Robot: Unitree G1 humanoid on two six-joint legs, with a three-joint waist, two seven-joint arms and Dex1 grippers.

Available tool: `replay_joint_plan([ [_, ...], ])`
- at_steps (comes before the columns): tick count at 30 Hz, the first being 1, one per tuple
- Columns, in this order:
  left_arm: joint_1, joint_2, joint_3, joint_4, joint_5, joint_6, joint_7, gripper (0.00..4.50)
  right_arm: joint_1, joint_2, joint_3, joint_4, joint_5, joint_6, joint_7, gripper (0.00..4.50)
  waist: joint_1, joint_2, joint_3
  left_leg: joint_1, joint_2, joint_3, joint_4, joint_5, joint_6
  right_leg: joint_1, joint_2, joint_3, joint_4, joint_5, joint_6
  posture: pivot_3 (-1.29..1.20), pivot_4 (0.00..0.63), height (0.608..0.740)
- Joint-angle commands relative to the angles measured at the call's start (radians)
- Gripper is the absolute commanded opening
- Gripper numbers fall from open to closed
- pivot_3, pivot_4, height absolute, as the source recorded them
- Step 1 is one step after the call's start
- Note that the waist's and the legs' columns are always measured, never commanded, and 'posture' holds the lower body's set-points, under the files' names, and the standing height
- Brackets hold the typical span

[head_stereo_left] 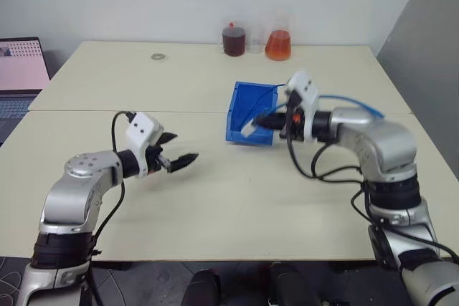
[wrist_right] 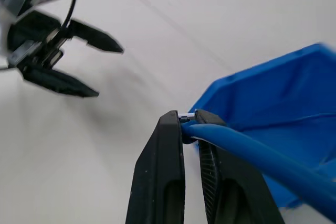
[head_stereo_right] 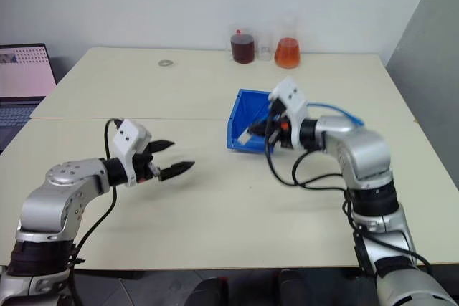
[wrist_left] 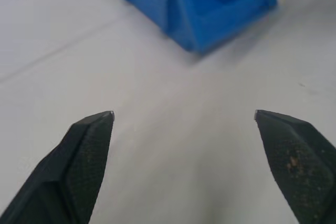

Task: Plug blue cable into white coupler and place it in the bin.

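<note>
The bright-blue bin (head_stereo_left: pixel 244 109) stands on the table right of centre, its low front wall (wrist_left: pixel 220 17) facing the table's near edge. My right gripper (head_stereo_left: pixel 258 122) hovers over the bin's front edge. Its fingers (wrist_right: pixel 170 145) are shut on the light-blue cable (wrist_right: pixel 252 153), which arcs back over my right forearm (head_stereo_left: pixel 355 101). A small white piece, seemingly the white coupler (head_stereo_left: pixel 247 130), sticks out at the cable's end past the fingertips. My left gripper (head_stereo_left: pixel 178 157) hangs open and empty above bare table, well left of the bin, fingers pointing toward it (wrist_left: pixel 184 116).
Two beakers, one of dark red liquid (head_stereo_left: pixel 234 39) and one of orange (head_stereo_left: pixel 278 44), stand at the table's far edge. A small metal ring (head_stereo_left: pixel 157 56) lies far left of them. A laptop (head_stereo_left: pixel 18 69) sits beyond the left edge. A seam (head_stereo_left: pixel 107 111) crosses the tabletop.
</note>
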Motion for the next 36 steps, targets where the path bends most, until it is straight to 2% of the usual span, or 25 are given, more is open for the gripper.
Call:
replay_joint_plan([
  [1,-0.070,-0.018,0.012,-0.057,-0.032,0.050,0.060,4.50,-0.128,0.013,-0.014,0.259,-0.017,-0.121,-0.014,0.11,0.000,-0.001,0.001,0.000,0.000,0.000,0.000,0.000,0.000,0.000,0.000,0.000,0.000,0.000,0.000,0.00,0.150,0.740],
  [7,-0.144,-0.045,-0.045,-0.069,-0.039,0.064,0.087,4.50,-0.328,0.072,0.055,0.754,-0.096,-0.310,0.028,0.11,0.000,-0.001,0.001,-0.002,0.000,0.002,0.000,0.000,0.000,-0.002,0.000,0.000,0.000,0.003,-0.005,0.00,0.150,0.740],
  [9,-0.158,-0.050,-0.066,-0.062,-0.032,0.058,0.090,4.50,-0.392,0.107,0.058,0.919,-0.121,-0.365,0.019,0.82,-0.001,-0.001,0.001,-0.005,0.001,0.003,0.000,0.000,0.000,-0.004,0.000,0.001,0.000,0.003,-0.005,0.00,0.150,0.740],
  [14,-0.174,-0.063,-0.106,-0.062,-0.028,0.042,0.089,4.50,-0.504,0.155,0.038,1.186,-0.174,-0.467,-0.047,1.82,0.002,-0.001,0.001,-0.010,0.001,0.003,-0.001,0.000,-0.001,-0.010,-0.006,0.001,0.000,0.003,-0.006,0.00,0.150,0.740],
  [21,-0.166,-0.060,-0.117,-0.056,-0.025,0.022,0.081,4.50,-0.575,0.131,-0.007,1.269,-0.192,-0.506,-0.093,3.49,0.003,-0.001,0.001,-0.010,0.000,0.004,0.000,0.000,-0.001,-0.010,-0.010,0.001,0.001,0.003,-0.005,0.00,0.150,0.740],
  [24,-0.160,-0.057,-0.123,-0.053,-0.025,0.012,0.071,4.50,-0.585,0.091,-0.029,1.273,-0.194,-0.499,-0.107,4.05,0.003,-0.001,0.001,-0.010,-0.001,0.003,0.000,0.000,-0.001,-0.009,-0.010,0.000,0.001,0.003,-0.005,0.00,0.150,0.740],
  [29,-0.161,-0.057,-0.134,-0.046,-0.033,-0.001,0.049,4.50,-0.582,0.025,-0.030,1.272,-0.220,-0.505,-0.105,4.05,0.003,-0.001,0.001,-0.010,-0.001,0.004,0.000,0.001,-0.001,-0.009,-0.010,0.001,0.001,0.003,-0.005,0.00,0.150,0.740],
  [32,-0.156,-0.061,-0.134,-0.042,-0.043,-0.011,0.033,4.50,-0.576,-0.044,-0.084,1.265,-0.178,-0.427,-0.097,4.05,0.004,-0.001,0.001,-0.010,-0.001,0.004,0.000,0.001,-0.001,-0.009,-0.010,0.001,0.001,0.003,-0.005,0.00,0.150,0.740],
  [35,-0.144,-0.060,-0.131,-0.035,-0.038,-0.026,0.028,4.50,-0.564,-0.067,-0.081,1.223,-0.172,-0.361,-0.035,4.05,0.003,-0.001,0.001,-0.010,-0.001,0.004,0.000,0.001,-0.001,-0.009,-0.010,0.001,0.001,0.003,-0.005,0.00,0.150,0.740],
  [36,-0.141,-0.061,-0.131,-0.030,-0.034,-0.032,0.030,4.50,-0.551,-0.072,-0.069,1.199,-0.179,-0.352,-0.014,4.23,0.000,-0.001,0.001,-0.010,-0.001,0.004,0.000,0.000,-0.001,-0.009,-0.009,0.001,0.001,0.003,-0.005,0.00,0.150,0.740],
])
